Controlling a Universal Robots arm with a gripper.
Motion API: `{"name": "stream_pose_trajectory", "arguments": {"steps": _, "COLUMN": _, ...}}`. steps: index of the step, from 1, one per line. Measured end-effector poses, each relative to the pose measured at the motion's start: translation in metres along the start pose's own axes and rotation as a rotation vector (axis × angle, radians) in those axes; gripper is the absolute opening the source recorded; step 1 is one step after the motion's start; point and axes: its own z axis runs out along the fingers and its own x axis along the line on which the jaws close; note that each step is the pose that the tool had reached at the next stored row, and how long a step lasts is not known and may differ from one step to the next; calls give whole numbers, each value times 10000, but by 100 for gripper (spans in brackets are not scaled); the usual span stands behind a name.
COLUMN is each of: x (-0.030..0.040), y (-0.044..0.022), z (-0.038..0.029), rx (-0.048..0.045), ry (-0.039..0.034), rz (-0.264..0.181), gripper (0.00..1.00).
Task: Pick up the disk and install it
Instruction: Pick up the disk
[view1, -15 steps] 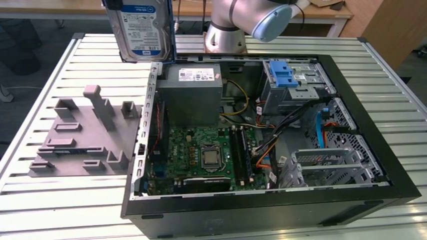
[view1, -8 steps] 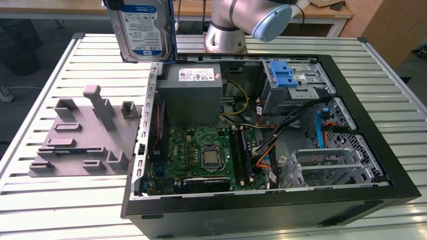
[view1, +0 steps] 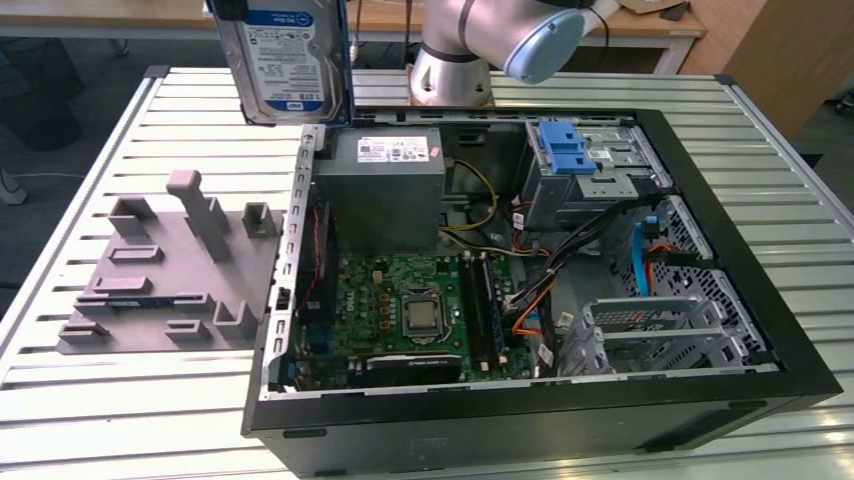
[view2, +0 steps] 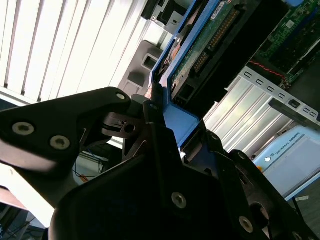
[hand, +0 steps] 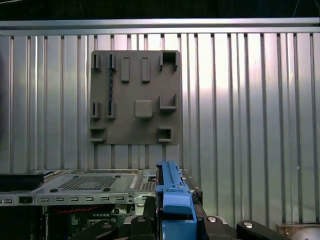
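Observation:
The disk (view1: 287, 60) hangs upright high above the table, over the back left corner of the open computer case (view1: 534, 400) in the exterior view. Its white-and-blue label faces the camera and a blue carrier edges it. In the first wrist view the blue carrier (hand: 172, 197) stands edge-on between my black fingers (hand: 214, 221), and my gripper (hand: 175, 217) is shut on it. The second wrist view shows my gripper (view2: 172, 127) clamped on the blue bracket, with the disk's green circuit-board side (view2: 210, 40) beyond.
Inside the case sit a grey power supply (view1: 387, 175), a blue-latched drive cage (view1: 577, 150) and the motherboard (view1: 414, 310). A grey holder fixture (view1: 174, 270) lies on the slatted metal table (view1: 80, 400) at the exterior view's left. The arm's base (view1: 454, 60) stands behind the case.

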Motion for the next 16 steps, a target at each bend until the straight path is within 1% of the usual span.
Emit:
{"name": "stream_pose_trajectory", "arguments": {"steps": 6, "x": 57, "y": -1, "z": -1, "rx": 0, "ry": 0, "rz": 1, "gripper": 37}}
{"name": "stream_pose_trajectory", "arguments": {"steps": 12, "x": 60, "y": -2, "z": -1, "rx": -1, "ry": 3, "rz": 1, "gripper": 37}}
{"name": "stream_pose_trajectory", "arguments": {"steps": 16, "x": 59, "y": -23, "z": -1, "rx": 0, "ry": 3, "rz": 1, "gripper": 37}}
